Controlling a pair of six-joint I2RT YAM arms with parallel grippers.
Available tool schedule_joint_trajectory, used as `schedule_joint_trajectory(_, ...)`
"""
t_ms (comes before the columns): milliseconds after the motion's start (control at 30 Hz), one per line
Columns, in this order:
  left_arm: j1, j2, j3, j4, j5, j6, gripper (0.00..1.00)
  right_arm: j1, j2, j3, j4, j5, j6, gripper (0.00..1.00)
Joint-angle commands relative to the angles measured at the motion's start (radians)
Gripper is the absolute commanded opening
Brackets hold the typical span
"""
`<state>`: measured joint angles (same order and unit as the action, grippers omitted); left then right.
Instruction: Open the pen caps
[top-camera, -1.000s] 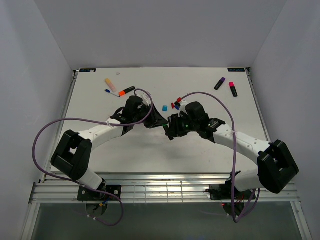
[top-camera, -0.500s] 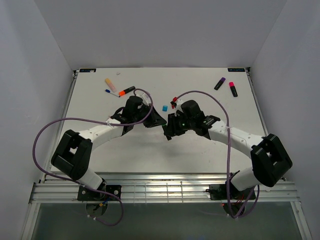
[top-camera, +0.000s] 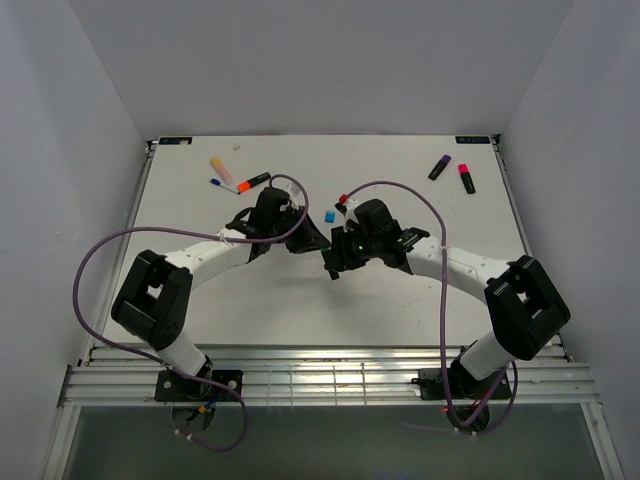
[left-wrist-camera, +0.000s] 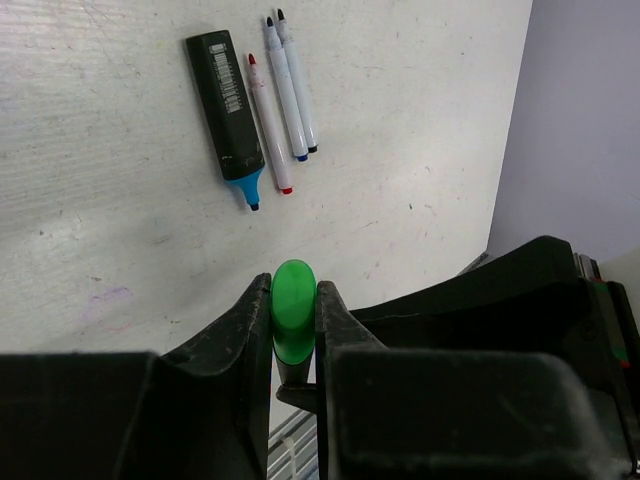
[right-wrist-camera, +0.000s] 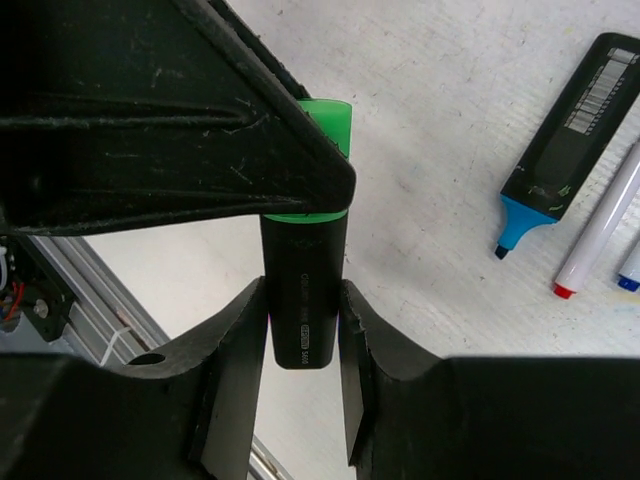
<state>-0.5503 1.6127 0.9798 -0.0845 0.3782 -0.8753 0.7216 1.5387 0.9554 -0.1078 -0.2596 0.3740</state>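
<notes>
green cap (left-wrist-camera: 293, 310): you see it seated on the black highlighter (right-wrist-camera: 303, 300), both held aloft | blue highlighter (left-wrist-camera: 228, 110): uncapped, lying flat beside three thin pens (left-wrist-camera: 285, 92), tips bare | blue cap (top-camera: 330, 215): loose

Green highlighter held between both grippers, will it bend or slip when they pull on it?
Probably stiff: the highlighter has a chunky, straight black body, showing no flex in the right gripper. Its smooth plastic might slip, though the left gripper clamps the green cap squarely between both fingers.

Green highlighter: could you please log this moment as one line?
left gripper shut on green cap | right gripper shut on highlighter body | cap not yet off
</notes>
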Motion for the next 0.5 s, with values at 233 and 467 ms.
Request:
schedule_joint_trajectory(233,0.285,0.055,0.016,0.377,0.330,-0.116,0.00,0.072,-0.003,-0.110,0.100,-0.036,-0.032,0.08)
schedule_joint_trajectory(467,0.306,0.058,-0.015,0.437,0.366,-0.061,0.00,0.072,0.008,-0.132,0.220,-0.191,-0.010,0.08)
